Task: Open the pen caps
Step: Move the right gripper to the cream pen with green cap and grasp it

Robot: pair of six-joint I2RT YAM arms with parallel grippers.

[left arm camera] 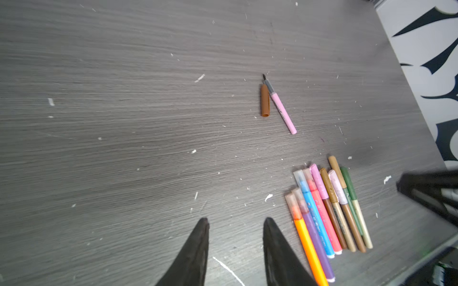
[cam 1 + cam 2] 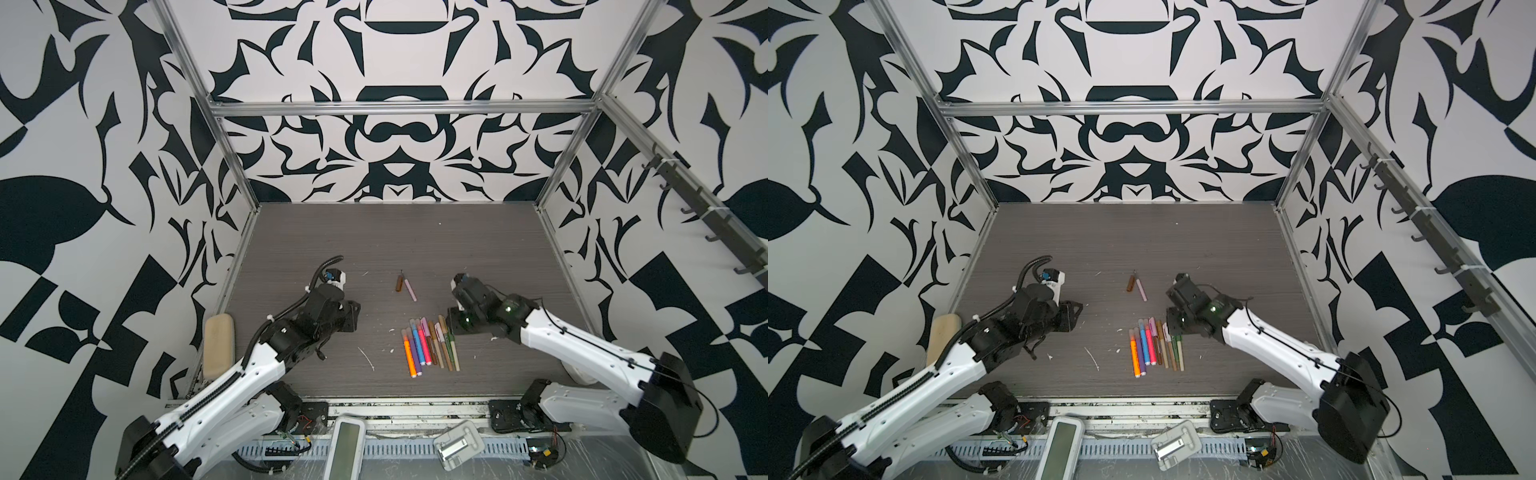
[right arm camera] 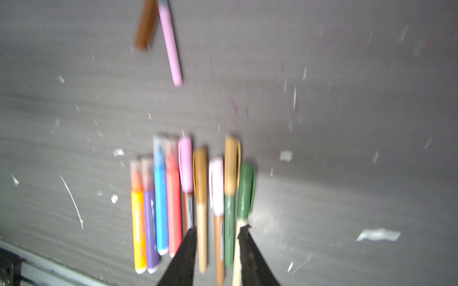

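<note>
Right gripper (image 3: 218, 227) hovers spread over the tight row of slim felt-tip pens (image 2: 430, 345) near the grey wood-grain table (image 2: 332, 232) front, stubby plastic caps (image 1: 318, 182) on, gripping nothing; left gripper (image 1: 236, 219) empty too, fingers apart. Closing here would pinch nothing, the fingers are still well above the pens

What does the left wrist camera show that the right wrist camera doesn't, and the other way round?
Only the left wrist view: the left gripper, open over bare table, and the dark tip of the uncapped pink pen.

Only the right wrist view: where the right gripper stands, jaws apart over the tan, brown and green barrels in the pen row.

Both: the pen row, nine pens all capped, and beyond it the loose brown cap lying beside the pink pen.
</note>
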